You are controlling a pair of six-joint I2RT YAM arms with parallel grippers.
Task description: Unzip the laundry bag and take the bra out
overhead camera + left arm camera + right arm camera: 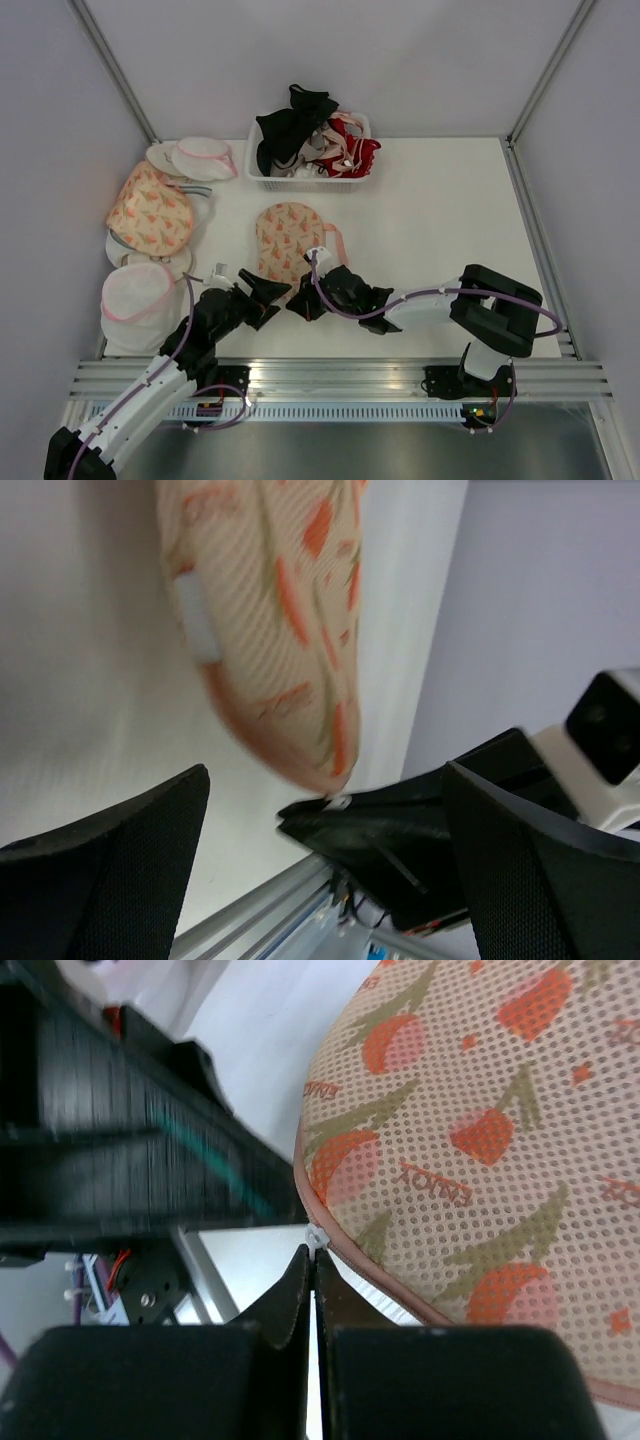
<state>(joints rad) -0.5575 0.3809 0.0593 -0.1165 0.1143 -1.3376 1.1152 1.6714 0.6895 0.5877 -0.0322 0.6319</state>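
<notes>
The laundry bag (288,238), peach mesh with orange-red leaf print and a pink zipper rim, lies mid-table with its near end held up. My right gripper (300,302) is at its near end. In the right wrist view the right gripper (314,1253) is shut on the small white zipper pull (317,1236) at the rim of the bag (480,1130). My left gripper (271,299) is open just left of it, near the bag's near tip. In the left wrist view the left gripper (325,772) is empty below the bag (280,610). The pale pink bra is hidden.
A white basket (262,180) holding black and red bras stands at the back. A second leaf-print pouch (150,212) and white mesh pouches (140,295) lie along the left edge. The metal rail (340,378) runs along the near edge.
</notes>
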